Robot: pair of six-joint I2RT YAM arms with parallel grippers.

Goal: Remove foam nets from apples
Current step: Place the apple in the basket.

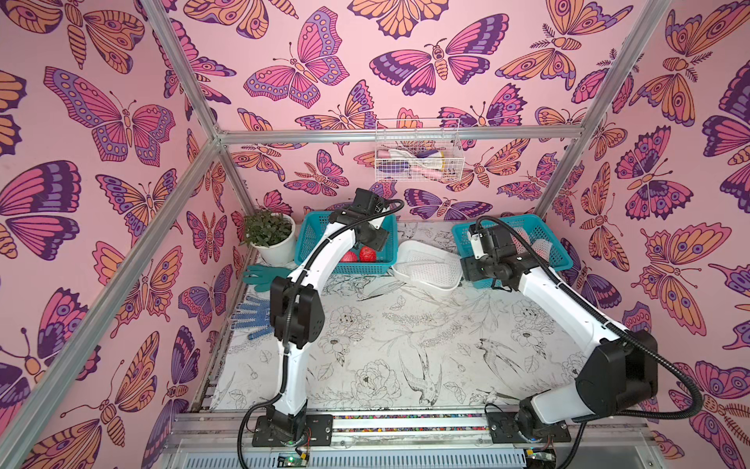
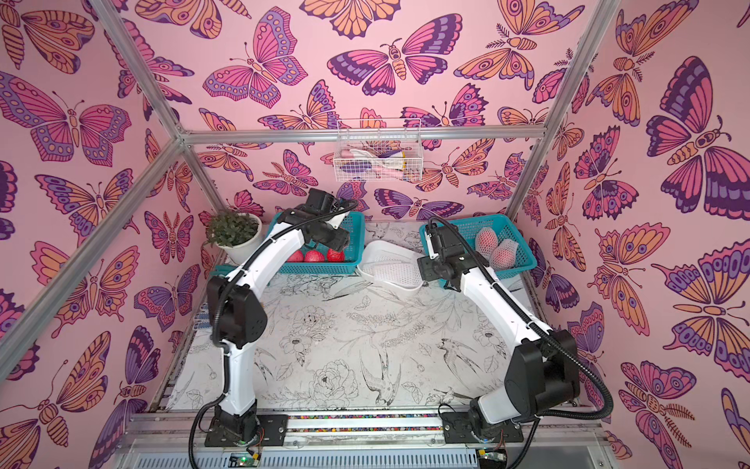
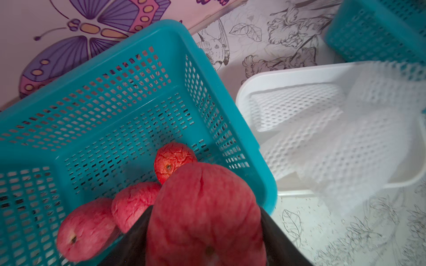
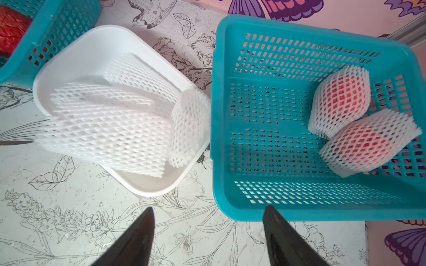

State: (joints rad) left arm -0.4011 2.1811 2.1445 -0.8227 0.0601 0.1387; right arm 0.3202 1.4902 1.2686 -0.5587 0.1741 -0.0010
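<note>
Left teal basket (image 3: 115, 76) holds three bare apples (image 3: 133, 202). Right teal basket (image 4: 299, 46) holds two netted apples (image 4: 341, 103). The white tub (image 4: 76, 57) between them carries the shed foam nets (image 4: 110, 129).

Left gripper (image 3: 206, 211) is clamped on a fourth apple (image 3: 202, 184) above its basket. We'd lower it onto free basket floor before releasing, not drop it.

Right gripper (image 4: 208, 207) hangs empty over the table (image 4: 69, 218), fingers apart.

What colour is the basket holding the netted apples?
Teal, with small slots; the basket shows best in the right wrist view.
</note>
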